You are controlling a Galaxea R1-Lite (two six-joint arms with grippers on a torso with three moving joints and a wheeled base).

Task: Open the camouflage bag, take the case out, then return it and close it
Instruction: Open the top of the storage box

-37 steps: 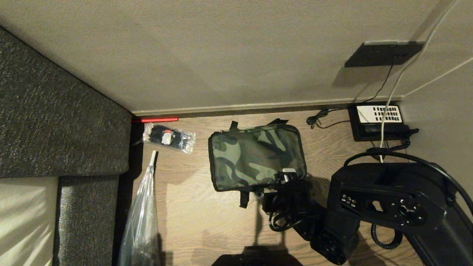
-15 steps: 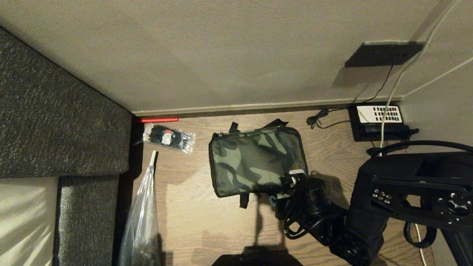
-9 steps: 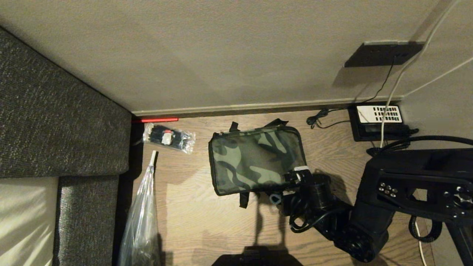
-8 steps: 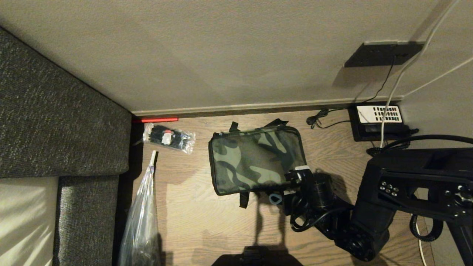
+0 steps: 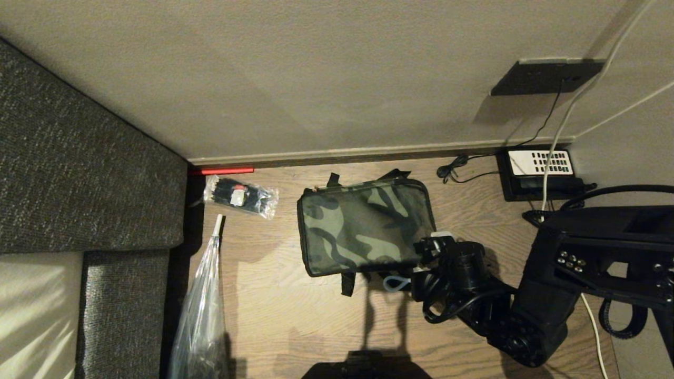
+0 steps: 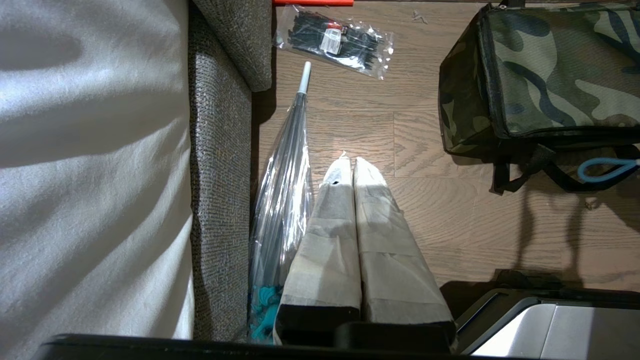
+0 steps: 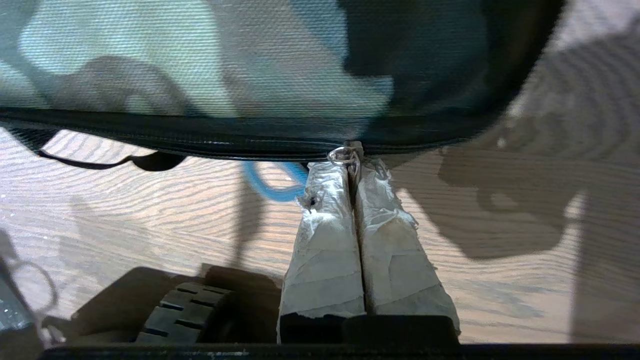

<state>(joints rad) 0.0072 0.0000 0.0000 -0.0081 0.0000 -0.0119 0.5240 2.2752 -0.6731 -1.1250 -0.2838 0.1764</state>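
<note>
Wooden floor [image 5: 295,316] under a beige wall, grey upholstered furniture [image 5: 79,173] along the left. Camouflage bag [image 5: 363,229] lying flat near the middle, lid down, a blue loop [image 5: 395,283] at its near edge. Right gripper [image 5: 433,246] at the bag's near right corner, 2 taped fingers [image 7: 330,240] pressed together, pinching the zipper pull [image 7: 345,156] on the black zipper line. Left gripper [image 6: 350,165] hovering above the floor, fingers together, holding nothing, beside a folded clear umbrella [image 6: 285,190]. Clear packet of black cable ties [image 5: 239,196] left of the bag. Black telephone [image 5: 539,173] in the far right corner. Case not visible.
</note>
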